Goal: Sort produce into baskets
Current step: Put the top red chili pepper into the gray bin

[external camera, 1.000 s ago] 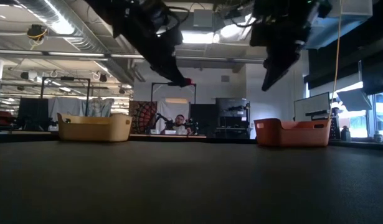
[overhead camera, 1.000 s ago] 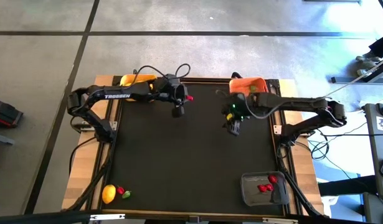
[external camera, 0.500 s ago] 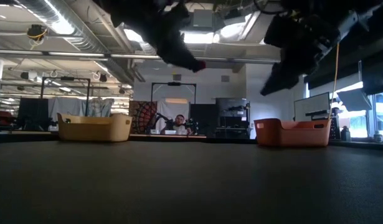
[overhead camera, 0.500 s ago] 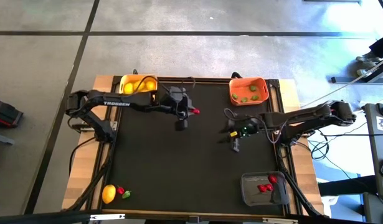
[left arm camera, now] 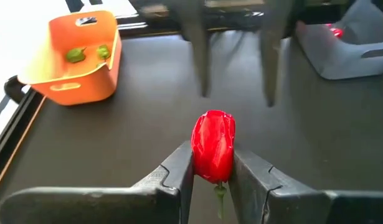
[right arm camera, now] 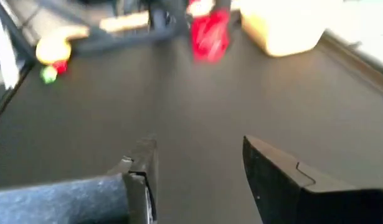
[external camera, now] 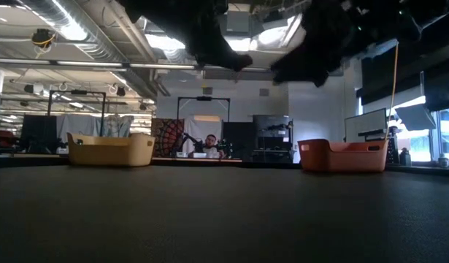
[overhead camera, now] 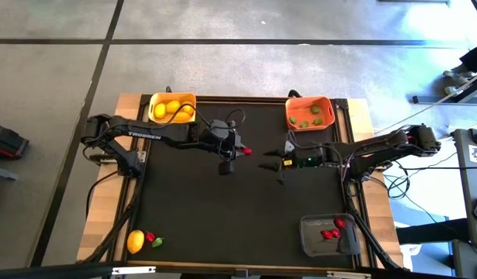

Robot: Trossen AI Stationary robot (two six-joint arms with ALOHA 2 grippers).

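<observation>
The left gripper (left arm camera: 211, 177) pinches a small red toy pepper (left arm camera: 213, 145) above mid-table, its long axis along the fingers, stem toward the wrist. Facing it, the right gripper (right arm camera: 197, 168) hangs spread wide, holding nothing.

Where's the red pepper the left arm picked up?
Held in the left gripper above mid-table: the red pepper faces the open right gripper in the high view.

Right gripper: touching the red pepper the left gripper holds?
Apart. In the high view, bare mat separates the open right gripper from the red pepper clamped in the left gripper.
</observation>
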